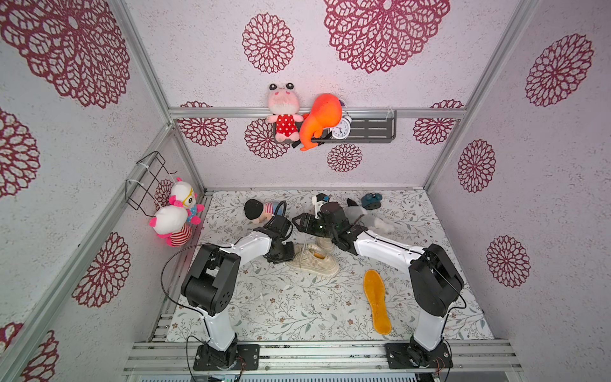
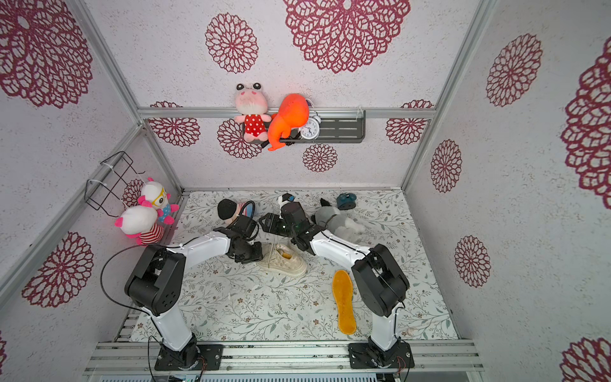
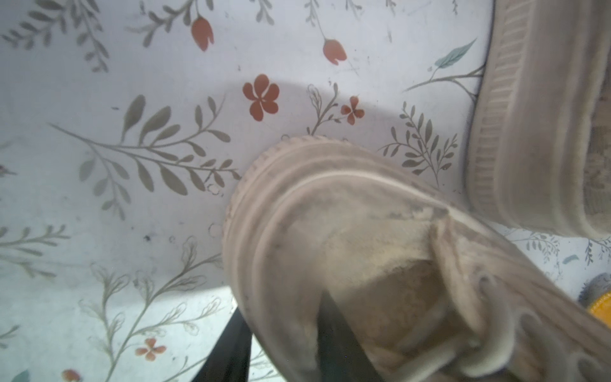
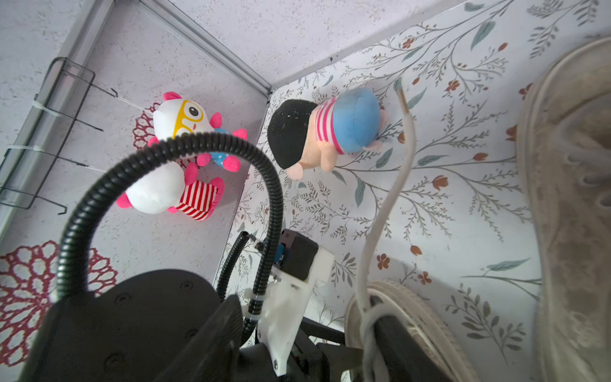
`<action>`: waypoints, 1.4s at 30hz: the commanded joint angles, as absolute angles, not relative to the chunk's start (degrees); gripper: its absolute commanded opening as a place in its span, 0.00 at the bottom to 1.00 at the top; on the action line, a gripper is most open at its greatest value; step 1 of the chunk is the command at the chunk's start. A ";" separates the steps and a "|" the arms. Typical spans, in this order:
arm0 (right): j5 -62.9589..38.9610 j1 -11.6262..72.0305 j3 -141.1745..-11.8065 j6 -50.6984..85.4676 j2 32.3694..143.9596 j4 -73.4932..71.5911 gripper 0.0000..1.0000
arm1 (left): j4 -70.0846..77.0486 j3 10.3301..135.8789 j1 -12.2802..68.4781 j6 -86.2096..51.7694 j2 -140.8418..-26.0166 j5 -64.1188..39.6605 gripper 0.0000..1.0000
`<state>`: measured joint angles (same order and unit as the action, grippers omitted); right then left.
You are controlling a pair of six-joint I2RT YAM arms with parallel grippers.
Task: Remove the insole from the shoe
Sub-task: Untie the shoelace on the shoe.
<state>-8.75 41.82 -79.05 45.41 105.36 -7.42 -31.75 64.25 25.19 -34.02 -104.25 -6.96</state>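
A beige sneaker, the shoe (image 1: 315,264) (image 2: 284,263), lies mid-table with a yellow insole (image 1: 319,255) (image 2: 287,255) showing in its opening. My left gripper (image 1: 285,255) (image 3: 284,344) is shut on the shoe's toe (image 3: 297,215), one finger outside the sole and one over the toe cap. The insole (image 3: 600,309) peeks out past the laces. Just behind the shoe, my right gripper (image 1: 302,228) (image 4: 307,344) points left with its jaws wide open. A white lace (image 4: 406,158) loops over one of its fingers (image 4: 396,344).
A second beige shoe (image 1: 325,245) (image 3: 529,115) stands behind, partly under the right arm. A loose orange insole (image 1: 377,301) (image 2: 344,301) lies at the front right. Plush toys (image 1: 261,210) (image 1: 360,211) and a blue object (image 1: 372,200) sit along the back.
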 commanded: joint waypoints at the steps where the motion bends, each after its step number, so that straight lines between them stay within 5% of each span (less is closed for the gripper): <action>1: -1.11 39.09 -86.68 37.07 103.83 -14.18 0.63 | -35.86 60.21 27.52 -29.10 -108.46 -8.58 0.34; 10: -1.93 39.73 -80.34 41.32 102.66 -3.78 0.68 | -36.62 59.51 27.51 -27.21 -108.20 -6.92 0.34; 17: -8.25 40.15 -75.99 46.16 100.88 -9.10 0.70 | -37.58 57.62 27.84 -24.15 -106.07 -3.51 0.34; 26: -14.75 41.18 -69.81 49.88 99.53 -15.47 0.70 | -32.16 58.20 29.05 -21.90 -92.88 2.56 0.60; 31: -15.55 41.22 -68.59 50.60 99.66 -16.51 0.70 | -21.90 54.16 28.90 -20.88 -82.88 0.58 0.66; 36: -16.34 41.48 -67.51 51.61 99.10 -18.04 0.70 | -7.50 47.25 28.96 -19.39 -76.73 -7.87 0.62; 42: -16.62 41.51 -66.54 51.77 97.88 -17.86 0.70 | 2.59 45.87 28.57 -25.52 -81.46 -16.44 0.41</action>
<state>-15.79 41.34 -66.67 51.18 102.45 -15.57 -6.63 46.65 28.62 -22.81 -79.55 -10.00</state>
